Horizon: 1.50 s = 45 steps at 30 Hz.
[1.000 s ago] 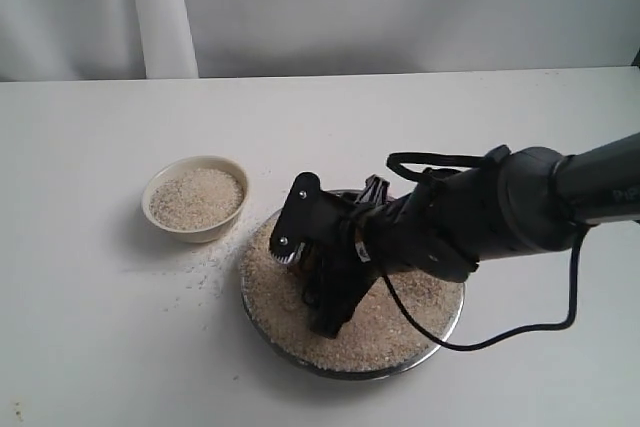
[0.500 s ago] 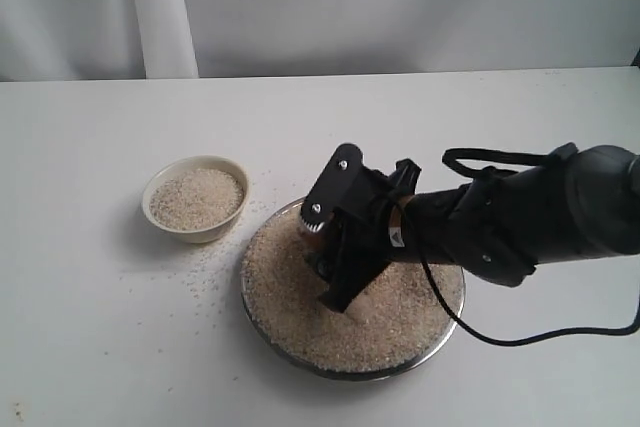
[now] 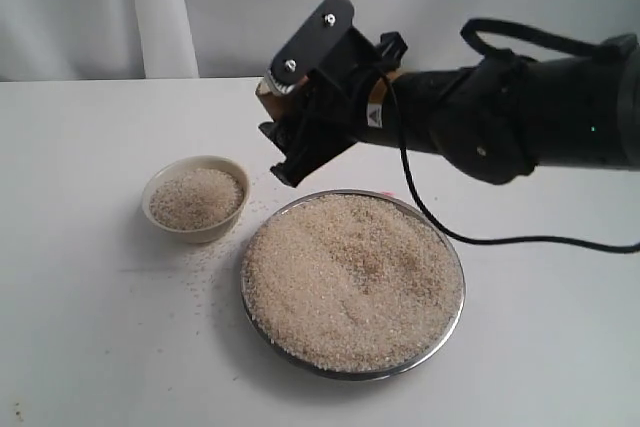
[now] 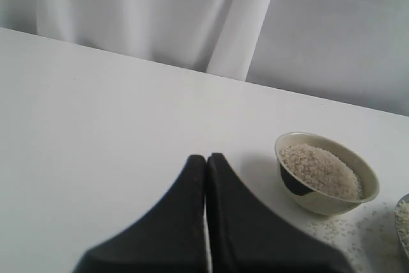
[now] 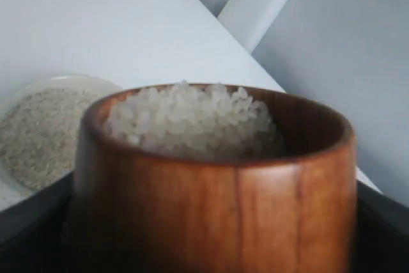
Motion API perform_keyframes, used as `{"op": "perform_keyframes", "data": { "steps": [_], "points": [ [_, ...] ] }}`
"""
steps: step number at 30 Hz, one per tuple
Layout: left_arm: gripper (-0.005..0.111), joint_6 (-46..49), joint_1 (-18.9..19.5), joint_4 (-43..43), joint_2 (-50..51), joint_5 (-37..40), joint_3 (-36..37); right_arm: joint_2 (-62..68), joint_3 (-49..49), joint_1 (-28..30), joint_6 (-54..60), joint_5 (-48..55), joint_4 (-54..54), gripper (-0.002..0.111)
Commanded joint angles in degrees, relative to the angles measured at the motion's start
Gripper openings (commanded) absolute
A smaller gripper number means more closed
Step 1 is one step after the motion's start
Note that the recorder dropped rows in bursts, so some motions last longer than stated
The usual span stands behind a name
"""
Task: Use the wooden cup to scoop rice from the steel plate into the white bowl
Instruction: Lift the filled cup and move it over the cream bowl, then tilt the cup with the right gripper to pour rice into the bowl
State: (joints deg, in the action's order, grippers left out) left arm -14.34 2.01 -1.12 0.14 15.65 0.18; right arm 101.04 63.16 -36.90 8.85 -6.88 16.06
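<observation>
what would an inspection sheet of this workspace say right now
surface: white table
job's things: steel plate heaped with rice; white bowl holding rice; wooden cup full of grains, held in the air
clutter: spilled grains between bowl and plate
grippers: right pincer shut on the wooden cup; left pincer shut, empty
cables: black cable looping under the right arm
surroundings: white curtain behind the table

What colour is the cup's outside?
Reddish-brown, with darker grain lines. The wooden cup shows best in the right wrist view.
</observation>
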Motion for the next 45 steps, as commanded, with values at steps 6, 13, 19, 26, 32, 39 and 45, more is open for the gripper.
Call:
{"op": "perform_keyframes", "data": {
  "steps": [6, 13, 19, 26, 32, 39, 45],
  "points": [
    [0.000, -0.22, -0.27, 0.09, -0.14, -0.36, -0.18, 8.32, 21.30, -3.86, 3.15, 18.67, 0.73, 0.000],
    [0.000, -0.22, -0.27, 0.09, -0.14, -0.36, -0.18, 18.64, 35.93, -7.01, 3.15, 31.44, 7.15, 0.000],
    [0.000, -0.22, -0.27, 0.09, -0.14, -0.36, -0.18, 27.14, 46.31, -9.42, 3.15, 40.52, 13.08, 0.000],
    [0.000, -0.22, -0.27, 0.09, -0.14, -0.36, -0.18, 33.14, 53.94, -12.06, 6.82, 49.46, 18.52, 0.000],
    [0.000, -0.22, -0.27, 0.09, -0.14, -0.36, -0.18, 34.52, 55.31, -13.84, 10.01, 52.92, 22.16, 0.000],
    [0.000, -0.22, -0.27, 0.09, -0.14, -0.36, -0.18, 34.52, 55.31, -15.10, 13.50, 58.36, 24.97, 0.000],
    [0.000, -0.22, -0.27, 0.09, -0.14, -0.36, -0.18, 34.52, 55.31, -15.10, 15.60, 63.75, 25.53, 0.000]
  ]
}}
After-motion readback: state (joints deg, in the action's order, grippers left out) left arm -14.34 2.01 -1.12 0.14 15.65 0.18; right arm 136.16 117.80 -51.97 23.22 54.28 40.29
